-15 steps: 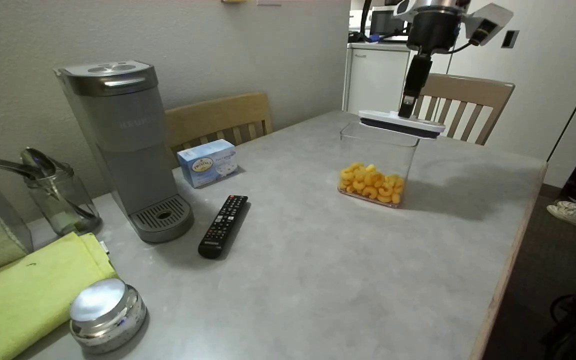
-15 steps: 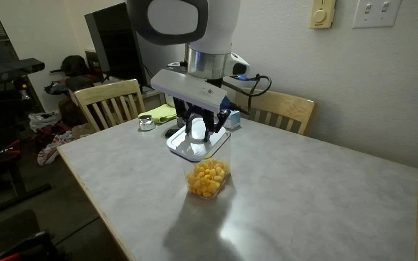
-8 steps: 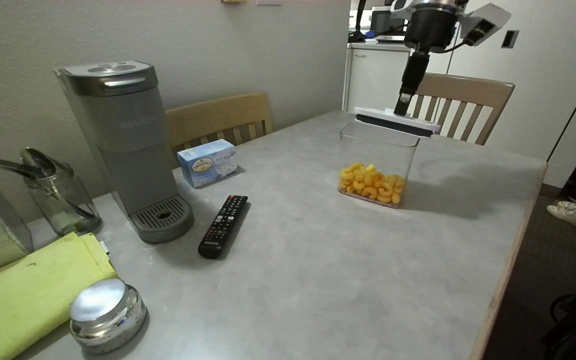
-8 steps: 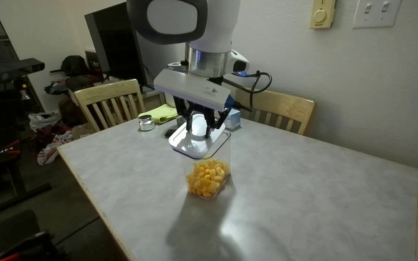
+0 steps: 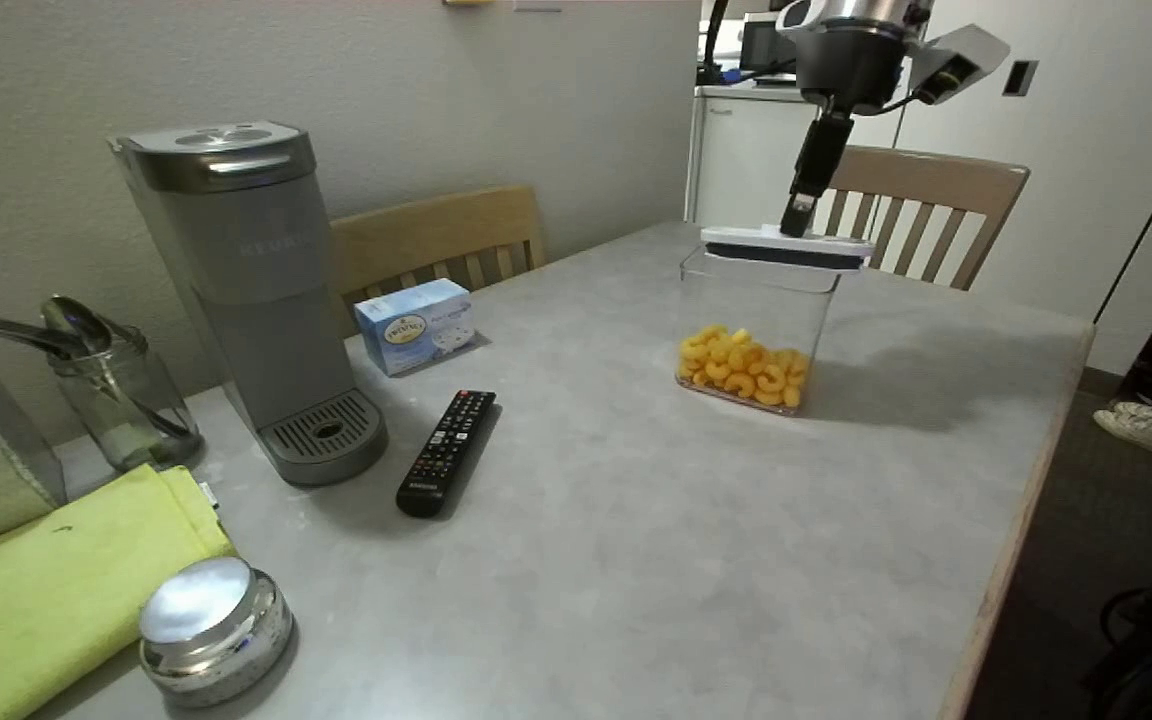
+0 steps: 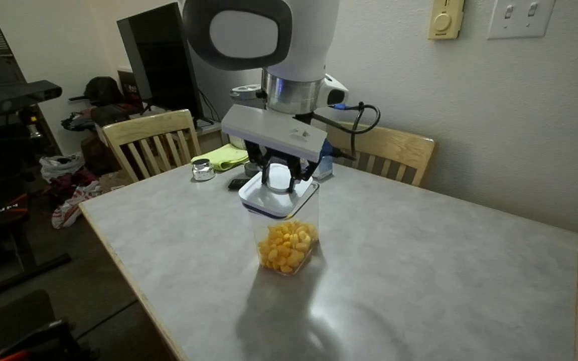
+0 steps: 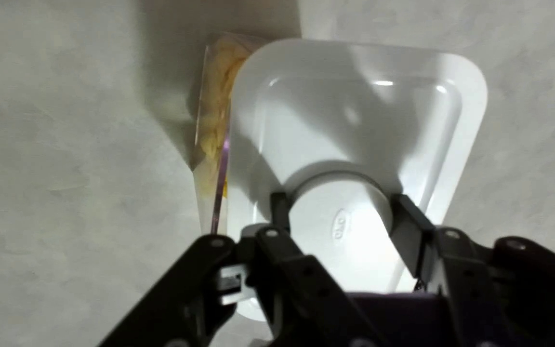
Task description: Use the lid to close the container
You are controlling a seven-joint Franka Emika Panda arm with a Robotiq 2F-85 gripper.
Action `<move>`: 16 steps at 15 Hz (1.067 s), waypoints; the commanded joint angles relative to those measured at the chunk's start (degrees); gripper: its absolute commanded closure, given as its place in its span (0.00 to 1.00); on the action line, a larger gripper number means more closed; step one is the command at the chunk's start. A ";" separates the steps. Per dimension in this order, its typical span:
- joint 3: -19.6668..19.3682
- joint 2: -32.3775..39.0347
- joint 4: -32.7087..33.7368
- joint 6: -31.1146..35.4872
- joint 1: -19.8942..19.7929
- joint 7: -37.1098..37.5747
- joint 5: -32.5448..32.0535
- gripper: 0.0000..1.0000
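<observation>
White lid (image 7: 350,140), clasped in jaws — off-centre, above clear container (image 5: 756,325)

I have a gray coffee maker (image 5: 246,290) in view, black remote (image 5: 446,455) near it, light blue box (image 5: 416,327), folded yellow cloth (image 5: 66,590) beside a shiny jar (image 5: 216,636)

The table (image 5: 636,570) has a pale grey, faintly mottled top with a wood-toned edge. The container (image 5: 751,306) stands upright on it, well apart from everything else there. The coffee maker (image 5: 261,265) stands with the jar (image 5: 119,418) just beside it and the blue box (image 5: 421,328) and the remote (image 5: 446,453) near it, the remote flat, buttons up. The yellow cloth (image 5: 76,580) lies folded, the tin (image 5: 216,635) just beside it.
</observation>
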 commanded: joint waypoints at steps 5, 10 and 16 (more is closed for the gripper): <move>0.86 3.95 3.84 -0.14 -1.70 -4.93 3.78 0.71; 1.18 5.97 6.00 -0.75 -2.22 -5.10 3.48 0.71; 1.27 6.58 7.23 -1.53 -2.54 -5.02 2.74 0.71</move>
